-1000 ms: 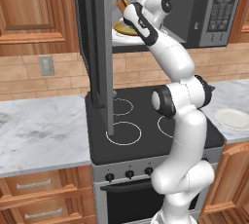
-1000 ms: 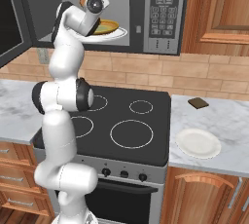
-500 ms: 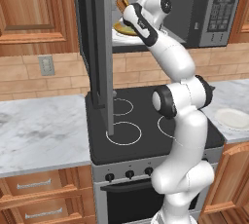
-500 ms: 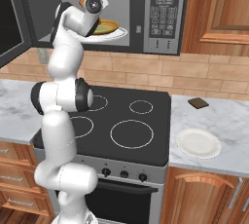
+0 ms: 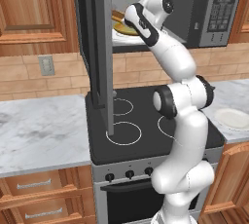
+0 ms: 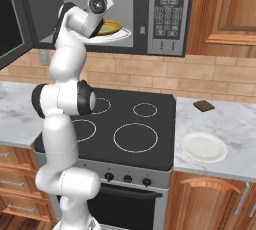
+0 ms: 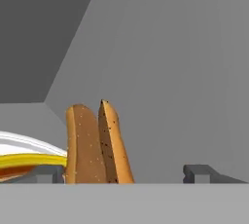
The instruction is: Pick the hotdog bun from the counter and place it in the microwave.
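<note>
Hotdog bun (image 7: 95, 145) | aslant between spread jaws, untouched | inside microwave (image 6: 145, 9), beside yellow plate (image 7: 29, 160) edge

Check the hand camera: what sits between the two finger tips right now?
In the hand view, the hotdog bun lies between the fingertips, nearer the left one; the gap toward the other tip shows just the microwave wall. The gripper looks open.

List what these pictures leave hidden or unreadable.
- Bun: hand view's bottom edge cuts its lower end; whether it rests on the yellow plate is unclear.
- Gripper: wrist hides it in both base views.
- Microwave keypad: labels too small, both base views.
</note>
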Controlling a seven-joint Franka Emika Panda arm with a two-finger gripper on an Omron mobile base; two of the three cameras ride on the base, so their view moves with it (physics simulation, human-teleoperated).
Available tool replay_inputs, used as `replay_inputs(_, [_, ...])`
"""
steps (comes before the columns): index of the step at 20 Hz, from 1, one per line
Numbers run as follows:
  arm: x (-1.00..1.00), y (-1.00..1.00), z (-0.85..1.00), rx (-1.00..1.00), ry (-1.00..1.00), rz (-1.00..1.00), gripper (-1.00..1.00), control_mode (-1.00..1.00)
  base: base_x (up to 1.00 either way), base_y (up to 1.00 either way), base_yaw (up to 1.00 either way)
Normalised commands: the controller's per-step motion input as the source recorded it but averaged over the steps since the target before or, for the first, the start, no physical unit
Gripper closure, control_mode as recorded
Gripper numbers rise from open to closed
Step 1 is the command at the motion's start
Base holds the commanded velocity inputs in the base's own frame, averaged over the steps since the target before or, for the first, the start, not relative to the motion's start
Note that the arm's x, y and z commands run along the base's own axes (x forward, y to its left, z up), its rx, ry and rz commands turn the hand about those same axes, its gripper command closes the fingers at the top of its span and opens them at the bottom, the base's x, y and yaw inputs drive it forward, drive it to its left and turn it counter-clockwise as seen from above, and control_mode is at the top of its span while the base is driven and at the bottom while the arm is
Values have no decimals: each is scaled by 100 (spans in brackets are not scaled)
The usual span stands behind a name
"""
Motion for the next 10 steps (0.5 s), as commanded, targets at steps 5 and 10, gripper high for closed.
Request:
replay_inputs(5, [-28,-25,0,0,0,-3,-100,-100,0,0,0])
replay_inputs(10, [-85,-4,0,6,0,-11,-100,-100,0,0,0])
